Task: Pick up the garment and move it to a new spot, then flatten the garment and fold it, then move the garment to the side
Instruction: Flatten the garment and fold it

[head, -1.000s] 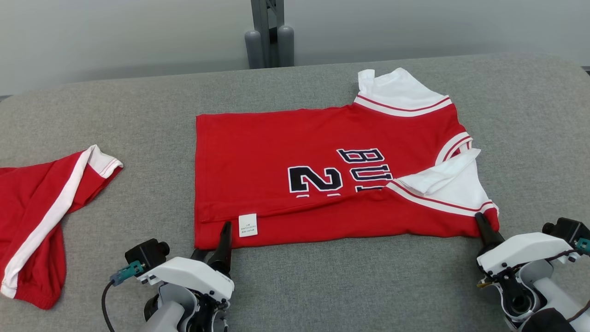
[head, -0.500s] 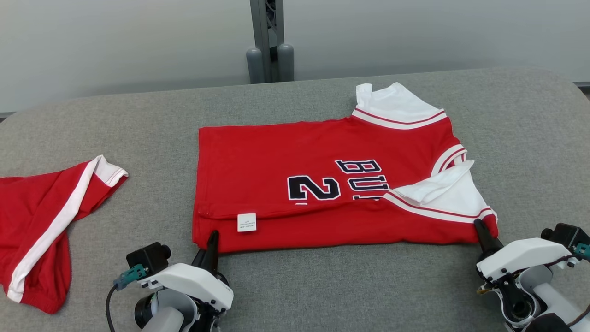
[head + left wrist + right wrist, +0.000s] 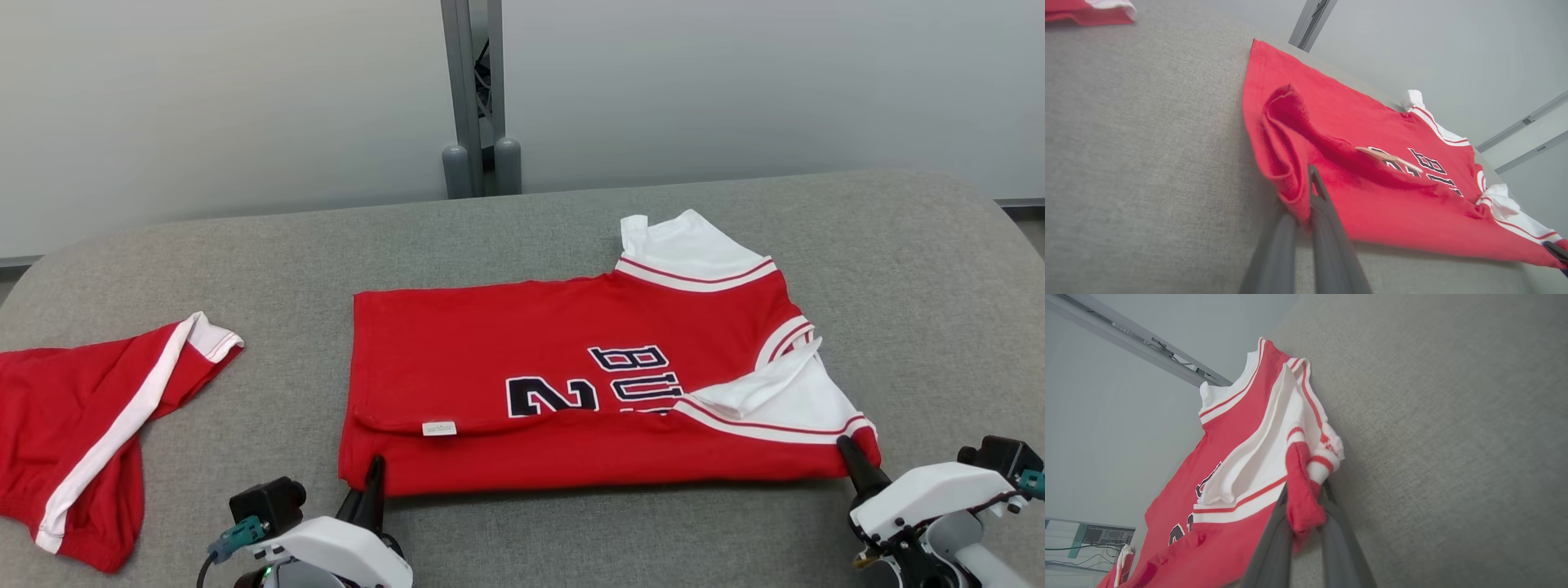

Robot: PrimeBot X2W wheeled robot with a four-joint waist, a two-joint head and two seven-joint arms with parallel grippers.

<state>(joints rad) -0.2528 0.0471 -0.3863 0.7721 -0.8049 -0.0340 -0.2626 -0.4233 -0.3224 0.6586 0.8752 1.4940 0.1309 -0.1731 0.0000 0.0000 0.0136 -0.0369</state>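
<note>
On the grey padded table (image 3: 939, 269), the red jersey (image 3: 522, 351) is laid flat, its nearer long edge folded over. One hem corner is pinched in the tightly closed left gripper (image 3: 374, 483). The shoulder corner is clamped in the right gripper (image 3: 853, 461), and a wad of red cloth is seen bulging between its narrowly parted fingers. The jersey is spread ahead of and between both grippers. Well left of the left gripper, a second red garment (image 3: 73, 408) is crumpled.
</note>
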